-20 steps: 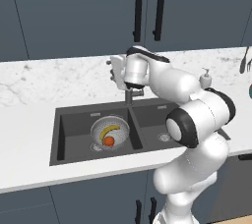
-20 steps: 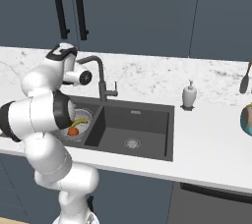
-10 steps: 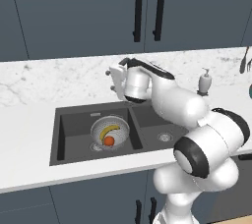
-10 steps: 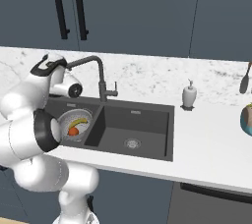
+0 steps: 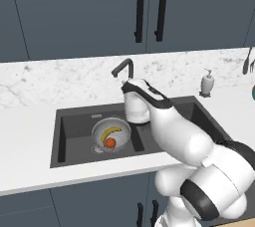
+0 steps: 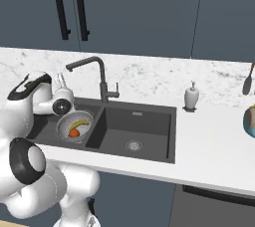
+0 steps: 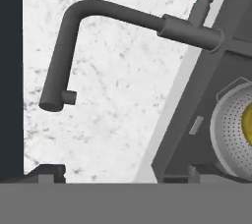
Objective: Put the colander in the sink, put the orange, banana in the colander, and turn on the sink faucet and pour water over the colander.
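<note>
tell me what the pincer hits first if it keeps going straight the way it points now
Most likely the marble backsplash: in the hand view it lies straight ahead of the open pincer, with the faucet off to the side. Depth is unclear, so it could slip past the spout onto the counter.

No text, label, brand, number or sign can be read on anything here.

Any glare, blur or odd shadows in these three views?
Left base view: even, flat light, sharp; no glare on the colander. Right base view: same, soft shadow inside the sink. Hand view: rolled sideways, faucet crisp.
</note>
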Motion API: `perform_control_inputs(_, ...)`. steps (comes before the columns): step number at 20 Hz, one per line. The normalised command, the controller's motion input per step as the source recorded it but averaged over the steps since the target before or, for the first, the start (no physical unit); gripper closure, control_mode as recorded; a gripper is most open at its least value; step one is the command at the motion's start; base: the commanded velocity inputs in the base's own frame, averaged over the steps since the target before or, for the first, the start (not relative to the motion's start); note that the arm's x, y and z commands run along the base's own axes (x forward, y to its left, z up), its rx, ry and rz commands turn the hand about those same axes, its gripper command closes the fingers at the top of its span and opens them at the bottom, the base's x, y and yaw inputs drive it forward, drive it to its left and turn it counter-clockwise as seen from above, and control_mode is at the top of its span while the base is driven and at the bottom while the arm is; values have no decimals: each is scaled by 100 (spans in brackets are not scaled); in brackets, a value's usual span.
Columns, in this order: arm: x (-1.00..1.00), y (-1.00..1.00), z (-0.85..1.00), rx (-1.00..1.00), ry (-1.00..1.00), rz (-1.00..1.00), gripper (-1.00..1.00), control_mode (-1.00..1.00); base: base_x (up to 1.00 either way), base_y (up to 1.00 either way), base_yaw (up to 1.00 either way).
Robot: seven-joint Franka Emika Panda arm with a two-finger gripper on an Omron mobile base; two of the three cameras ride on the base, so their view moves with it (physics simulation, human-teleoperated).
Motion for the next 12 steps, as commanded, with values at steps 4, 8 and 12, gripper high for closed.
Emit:
perform_control_inputs(4, -34, -100, 0, 22, 42, -42, -100, -100, 0, 0, 0)
perform_control_inputs(8, -6, -100, 0, 38, 57, -34, -100, -100, 0, 0, 0)
perform_control_inputs(12, 1, -100, 9, 44, 60, -21, -100, -100, 0, 0, 0)
